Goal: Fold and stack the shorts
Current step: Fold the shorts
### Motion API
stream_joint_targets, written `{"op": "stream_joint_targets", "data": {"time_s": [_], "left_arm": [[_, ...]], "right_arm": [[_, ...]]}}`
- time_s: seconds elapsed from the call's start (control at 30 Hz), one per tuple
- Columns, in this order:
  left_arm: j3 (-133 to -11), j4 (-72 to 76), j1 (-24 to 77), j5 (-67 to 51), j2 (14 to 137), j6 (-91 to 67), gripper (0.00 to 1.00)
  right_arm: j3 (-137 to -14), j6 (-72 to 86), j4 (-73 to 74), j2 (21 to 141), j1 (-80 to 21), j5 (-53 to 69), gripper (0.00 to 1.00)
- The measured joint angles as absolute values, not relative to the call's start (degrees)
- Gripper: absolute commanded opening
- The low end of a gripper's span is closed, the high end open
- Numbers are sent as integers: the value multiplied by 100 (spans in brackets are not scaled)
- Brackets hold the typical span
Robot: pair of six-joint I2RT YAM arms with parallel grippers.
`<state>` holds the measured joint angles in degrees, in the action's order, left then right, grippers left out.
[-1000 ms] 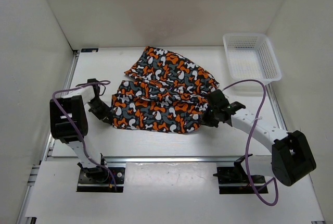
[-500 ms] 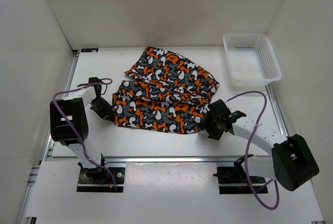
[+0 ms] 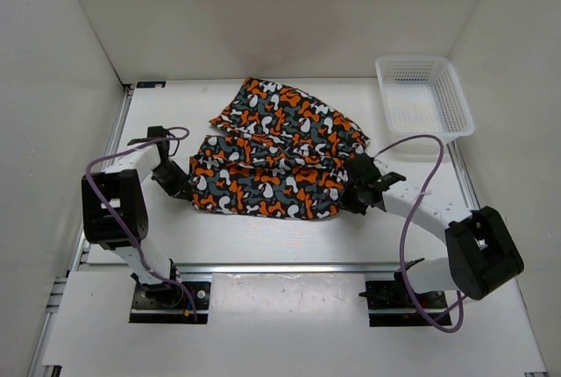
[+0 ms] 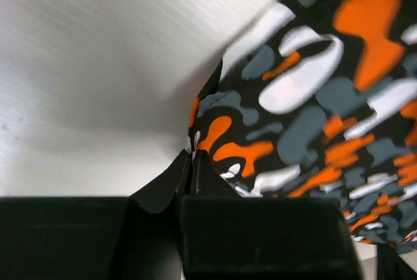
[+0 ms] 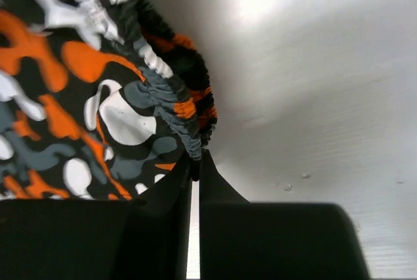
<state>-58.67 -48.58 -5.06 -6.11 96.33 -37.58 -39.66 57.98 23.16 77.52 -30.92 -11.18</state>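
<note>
The shorts [image 3: 279,153] lay rumpled between the grippers, one hem corner pinched in the shut left gripper [image 4: 192,157], the elastic waistband nipped by the shut right gripper [image 5: 197,159]. The fold looked barely begun (nothing stacked); next, both ends probably needed lifting together and carrying forward over the orange-white-grey cloth

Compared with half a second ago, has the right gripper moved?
Yes. The right gripper, shut on the shorts, has shifted away from the front rail, back toward the basket.
</note>
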Motion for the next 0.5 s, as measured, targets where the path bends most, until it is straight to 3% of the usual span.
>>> {"op": "stream_joint_targets", "data": {"time_s": [0.17, 0.4, 0.5], "left_arm": [[-7063, -5496, -513, -718, 9227, -3398, 10], [-10724, -5822, -508, -1028, 8326, -3242, 10], [-11546, -5605, -526, -1188, 7618, -3398, 10]], "right_arm": [[-5334, 5065, 3179, 7251, -2842, -1476, 0], [-8934, 3446, 4143, 7264, -2596, -1728, 0], [-10025, 2978, 4528, 7218, -2585, -1636, 0]]}}
